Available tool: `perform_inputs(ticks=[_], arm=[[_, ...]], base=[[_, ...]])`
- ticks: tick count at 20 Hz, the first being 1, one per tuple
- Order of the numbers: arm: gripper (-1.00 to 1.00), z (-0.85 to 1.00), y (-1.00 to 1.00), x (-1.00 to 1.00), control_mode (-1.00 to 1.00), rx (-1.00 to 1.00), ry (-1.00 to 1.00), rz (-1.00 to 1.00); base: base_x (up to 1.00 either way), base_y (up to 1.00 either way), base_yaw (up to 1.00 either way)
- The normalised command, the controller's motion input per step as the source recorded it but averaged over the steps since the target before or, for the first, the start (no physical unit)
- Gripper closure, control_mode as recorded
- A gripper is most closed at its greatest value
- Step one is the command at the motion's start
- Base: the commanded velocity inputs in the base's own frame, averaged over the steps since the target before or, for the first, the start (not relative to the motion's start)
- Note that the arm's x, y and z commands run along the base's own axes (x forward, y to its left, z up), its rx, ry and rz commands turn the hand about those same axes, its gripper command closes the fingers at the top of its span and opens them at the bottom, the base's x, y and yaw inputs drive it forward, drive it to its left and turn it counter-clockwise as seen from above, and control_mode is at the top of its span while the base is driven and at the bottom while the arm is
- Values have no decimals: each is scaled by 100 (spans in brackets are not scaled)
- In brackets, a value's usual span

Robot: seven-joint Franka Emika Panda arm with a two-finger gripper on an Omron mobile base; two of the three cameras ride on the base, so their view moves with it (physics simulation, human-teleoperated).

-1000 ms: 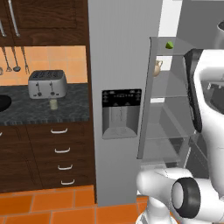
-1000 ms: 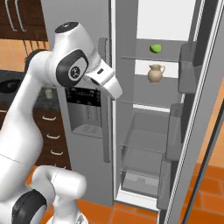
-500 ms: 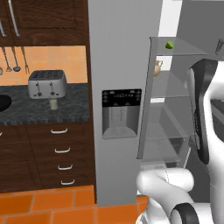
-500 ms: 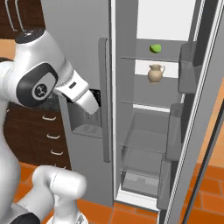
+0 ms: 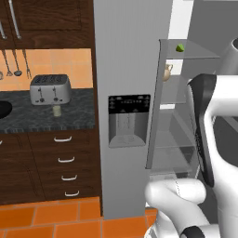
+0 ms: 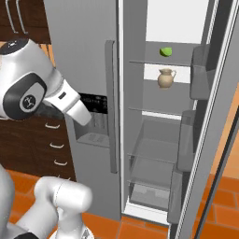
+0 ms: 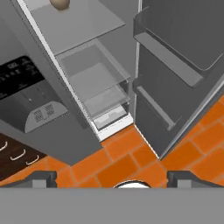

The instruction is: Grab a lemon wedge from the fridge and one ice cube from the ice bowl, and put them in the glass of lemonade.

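Fridge door open, gripper released and carrying nothing.
The gripper [image 7: 112, 177] points down at the orange floor before the fridge [image 6: 93, 70]. The lemon wedge [image 6: 165, 51] sits on the top shelf, above a tan jug [image 6: 165, 78]; the glass of lemonade [image 5: 56, 110] stands on the bench by the toaster [image 5: 49, 89].

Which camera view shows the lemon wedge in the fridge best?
The right base view: the lemon wedge sits unobstructed on the top shelf, above the tan jug. The left base view shows it smaller, on top of the glass shelf.
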Motion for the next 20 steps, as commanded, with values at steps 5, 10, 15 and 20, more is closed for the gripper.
perform_inputs(ticks=[5,10,15,20], arm=[[-100,-11,0,0,100,0,1,0],[-100,0,0,0,100,0,0,0],[-100,0,0,0,100,0,0,0],[-100,0,0,0,100,0,0,0]], base=[[-2,-6,0],[-5,-87,-27],[10,-20,-24],[86,11,-11]])
